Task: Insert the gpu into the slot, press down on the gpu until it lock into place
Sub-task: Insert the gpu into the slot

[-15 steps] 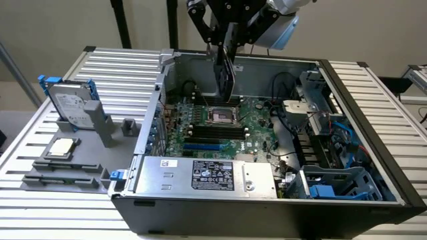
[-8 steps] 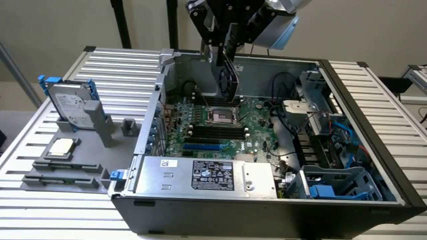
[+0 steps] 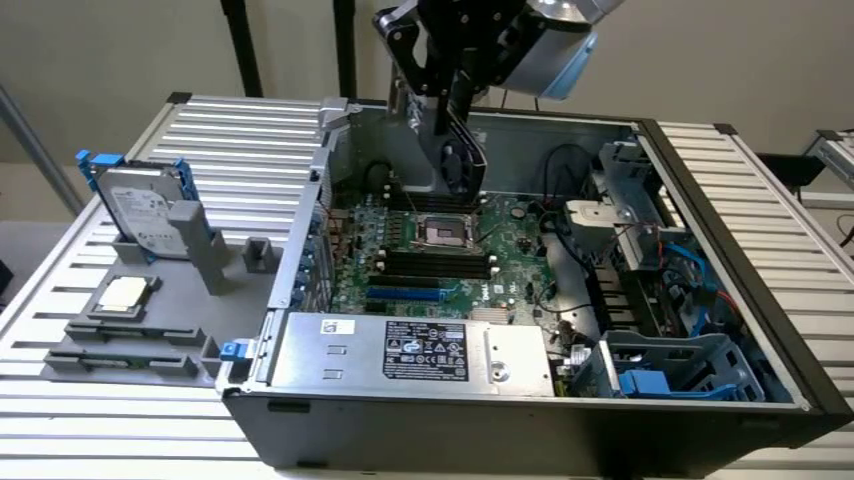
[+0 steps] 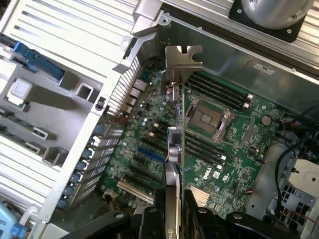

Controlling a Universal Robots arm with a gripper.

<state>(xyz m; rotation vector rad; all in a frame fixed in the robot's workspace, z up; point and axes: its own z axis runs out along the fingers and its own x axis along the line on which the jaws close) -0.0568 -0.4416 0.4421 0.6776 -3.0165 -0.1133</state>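
My gripper (image 3: 454, 85) hangs over the open computer case, shut on the gpu (image 3: 462, 150), a thin black card with a round fan that I hold edge-on. In the wrist view the gpu (image 4: 173, 149) runs as a narrow strip away from my gripper (image 4: 172, 221), and its silver metal bracket (image 4: 183, 57) is at the far end. The slot (image 3: 404, 296), a bright-blue strip, lies on the green motherboard near the power-supply box. In the wrist view the slot (image 4: 151, 155) sits to one side of the card's edge. The card is well above the board and touches nothing.
A silver labelled power-supply box (image 3: 414, 350) fills the case's near side. The square CPU socket (image 3: 445, 232) and black memory slots (image 3: 427, 265) sit beside the slot. Cables and a blue drive cage (image 3: 667, 370) crowd the exterior view's right. A hard drive (image 3: 140, 215) stands outside on a grey fixture (image 3: 127, 350).
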